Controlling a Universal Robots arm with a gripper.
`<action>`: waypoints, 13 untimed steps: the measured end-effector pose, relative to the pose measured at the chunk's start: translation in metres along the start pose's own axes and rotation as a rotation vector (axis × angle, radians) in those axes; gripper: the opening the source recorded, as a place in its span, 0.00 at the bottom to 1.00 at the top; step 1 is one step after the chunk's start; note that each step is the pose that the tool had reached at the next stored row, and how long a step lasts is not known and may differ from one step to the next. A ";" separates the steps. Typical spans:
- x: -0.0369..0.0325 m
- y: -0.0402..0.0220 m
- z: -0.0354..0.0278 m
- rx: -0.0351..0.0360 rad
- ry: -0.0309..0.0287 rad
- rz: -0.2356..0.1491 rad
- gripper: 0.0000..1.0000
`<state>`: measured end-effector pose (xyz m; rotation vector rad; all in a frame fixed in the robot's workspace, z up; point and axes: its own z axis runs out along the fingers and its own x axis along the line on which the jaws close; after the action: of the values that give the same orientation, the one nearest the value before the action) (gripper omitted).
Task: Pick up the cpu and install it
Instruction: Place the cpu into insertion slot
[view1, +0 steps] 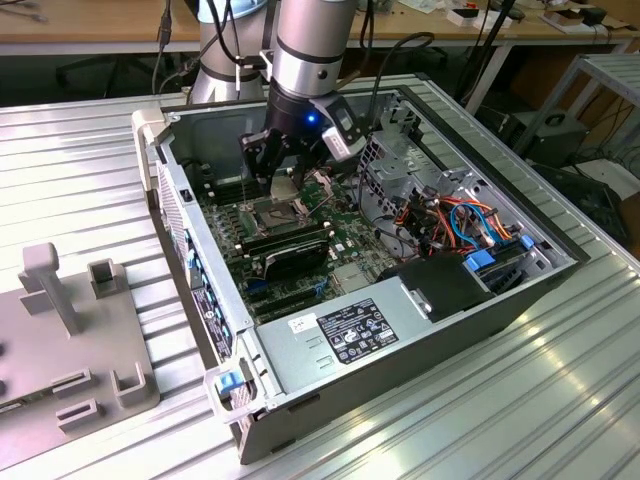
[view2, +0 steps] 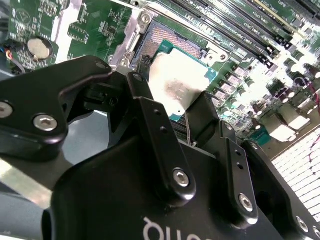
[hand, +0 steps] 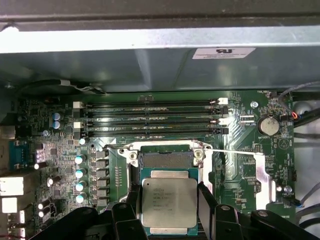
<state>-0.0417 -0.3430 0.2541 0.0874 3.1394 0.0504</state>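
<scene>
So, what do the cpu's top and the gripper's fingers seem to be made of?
The cpu: silvery-grey metal top, dull sheen, on a green board, probably laminate. The fingers of the gripper: matte black, either coated metal or hard plastic; the look leaves it open.

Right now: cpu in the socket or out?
Out. The gripper grips the cpu on both sides, and the socket shows bare contacts past its edge.

The arm (view1: 312, 50) is a silver-grey metal cylinder that ends in a black wrist section, where a small blue light (view1: 312, 120) glows. Black cables (view1: 232, 40) run along it, and a grey camera housing (view1: 340, 130) sits on its side. The tool (view1: 282, 176) is matt black, built of jointed links fastened with silver hex-socket screws (view2: 45, 122). White lettering (view2: 165, 231) marks its body.
</scene>
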 end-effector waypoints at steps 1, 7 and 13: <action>0.0000 0.0000 0.0002 0.0000 -0.0004 0.015 0.55; 0.0000 -0.0001 0.0015 0.0001 -0.0049 0.153 0.55; 0.0000 -0.0001 0.0020 0.0006 -0.0086 0.265 0.55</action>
<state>-0.0417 -0.3431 0.2521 0.5011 3.0960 0.0487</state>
